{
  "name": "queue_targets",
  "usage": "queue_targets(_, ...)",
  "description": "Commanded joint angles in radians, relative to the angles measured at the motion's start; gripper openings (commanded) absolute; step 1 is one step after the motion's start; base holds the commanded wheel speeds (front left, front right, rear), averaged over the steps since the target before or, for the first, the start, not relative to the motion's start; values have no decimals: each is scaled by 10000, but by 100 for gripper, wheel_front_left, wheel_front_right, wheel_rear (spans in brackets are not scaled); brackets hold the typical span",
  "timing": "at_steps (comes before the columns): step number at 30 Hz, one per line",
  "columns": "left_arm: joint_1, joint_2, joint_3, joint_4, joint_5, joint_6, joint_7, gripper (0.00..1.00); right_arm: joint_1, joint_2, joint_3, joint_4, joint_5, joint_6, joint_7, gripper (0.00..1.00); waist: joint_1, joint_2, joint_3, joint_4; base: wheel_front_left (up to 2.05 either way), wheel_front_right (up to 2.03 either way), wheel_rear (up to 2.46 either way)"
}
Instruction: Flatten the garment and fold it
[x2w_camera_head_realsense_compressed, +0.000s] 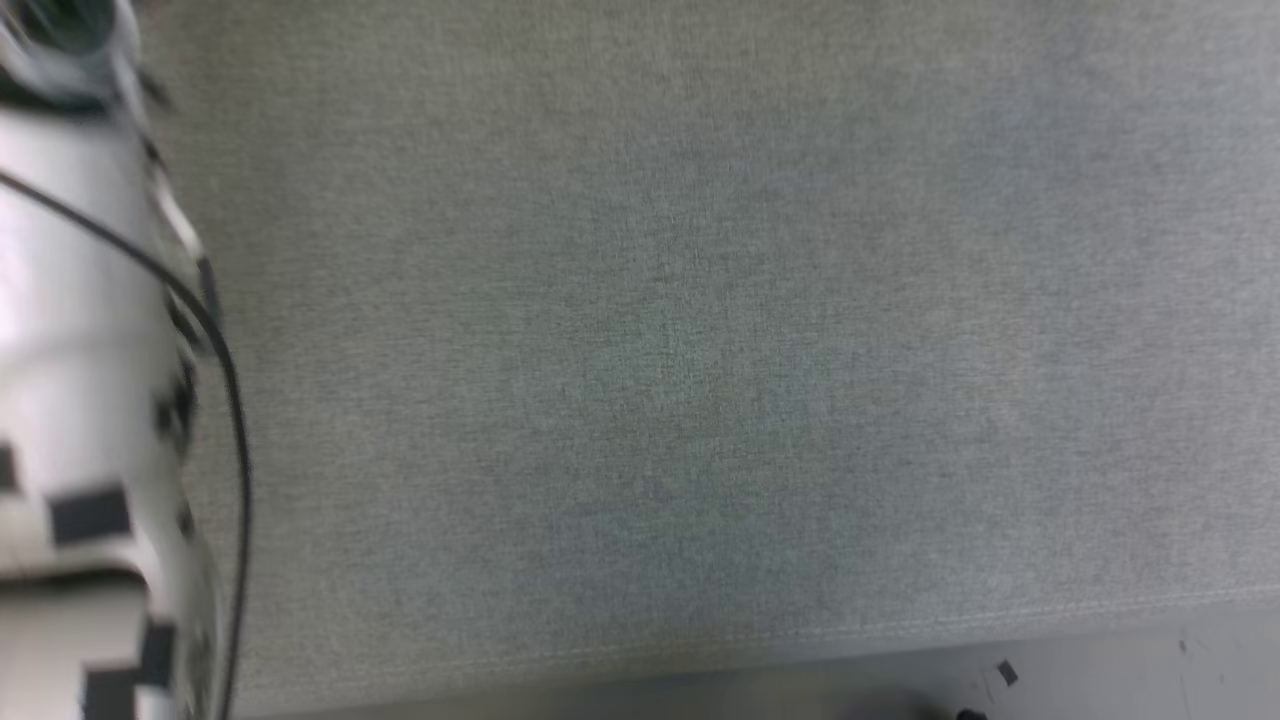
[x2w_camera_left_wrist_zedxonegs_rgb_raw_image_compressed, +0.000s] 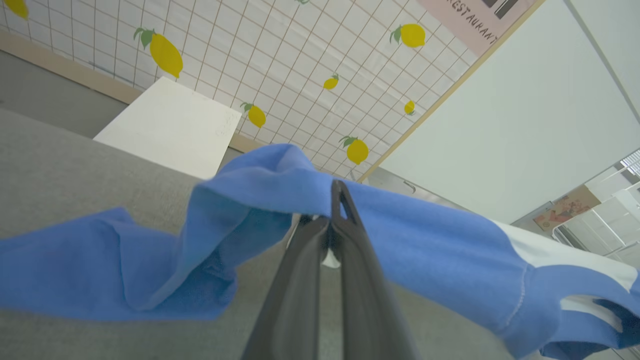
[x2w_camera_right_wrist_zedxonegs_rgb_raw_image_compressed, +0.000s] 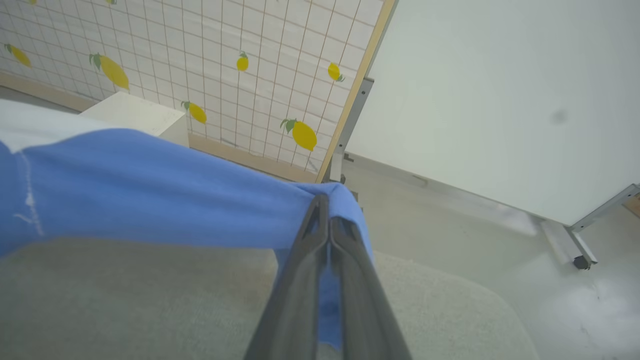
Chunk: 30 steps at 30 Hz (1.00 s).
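One shirt (x2w_camera_left_wrist_zedxonegs_rgb_raw_image_compressed: 425, 240), blue in the sleeves and white in the body, hangs stretched between two grippers above a grey cloth-covered surface (x2w_camera_head_realsense_compressed: 700, 350). The left gripper (x2w_camera_left_wrist_zedxonegs_rgb_raw_image_compressed: 340, 187) has its two dark fingers pressed together on a bunched fold of blue sleeve, and the right gripper (x2w_camera_right_wrist_zedxonegs_rgb_raw_image_compressed: 324, 200) has its two fingers likewise clamped on blue cloth, which runs off to that view's left. Beyond the far edge of the surface stand one white box (x2w_camera_left_wrist_zedxonegs_rgb_raw_image_compressed: 170, 125) and one lemon-printed screen (x2w_camera_left_wrist_zedxonegs_rgb_raw_image_compressed: 280, 60), and one pale forearm (x2w_camera_head_realsense_compressed: 80, 350) with one black cable (x2w_camera_head_realsense_compressed: 235, 420) shows at the left of the head view.
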Motion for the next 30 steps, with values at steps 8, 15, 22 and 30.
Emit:
queue_targets(8,4535,309,-897,-1012,118,-426,812,0,4757,-221,-2,-1783,1501,-53,1554,0,-1,0,-1981,252,0,0,0)
queue_targets(15,8042,-131,-1077,-2295,-387,-118,1027,0,8188,142,-862,-3563,1720,-53,2343,0,-1,0,-3002,261,0,0,0)
queue_targets(22,10173,-337,-1574,-2981,-366,82,1165,0,10755,995,-2024,-4479,1501,-53,2609,0,-1,0,-3645,492,0,0,0)
queue_targets(30,11372,-477,-1846,-2898,-457,196,1220,0,12324,1780,-2781,-4275,1140,-53,2424,0,-1,0,-4006,634,0,0,0)
